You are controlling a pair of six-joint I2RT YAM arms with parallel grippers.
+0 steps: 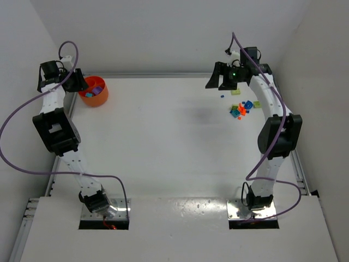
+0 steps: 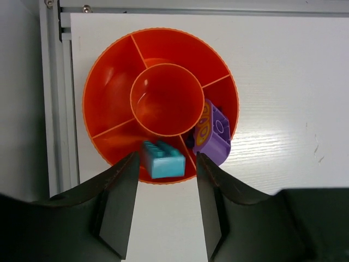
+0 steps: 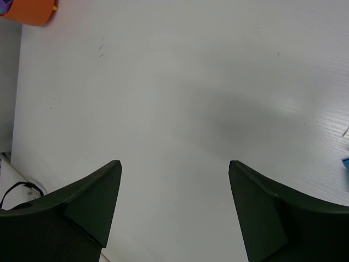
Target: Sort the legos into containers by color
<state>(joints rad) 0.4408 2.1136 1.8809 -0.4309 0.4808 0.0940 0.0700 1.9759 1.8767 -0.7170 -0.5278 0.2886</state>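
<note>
Glossy orange plastic bowl (image 2: 109,98), matt black fingers (image 2: 122,202).

Teal brick (image 2: 163,159), purple brick (image 2: 214,132) in bowl (image 2: 109,93)

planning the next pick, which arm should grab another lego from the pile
Right: the right gripper, open and empty, hangs beside the pile; the left gripper is far across at the bowl.

Both sides reaching far, jaws parted.
Your left arm (image 1: 54,131) stretches far left, left gripper (image 2: 165,164) slanting toward the bowl, jaws moderately apart; your right arm (image 1: 279,134) stretches far forward, right gripper (image 3: 174,169) spread wide, empty.
</note>
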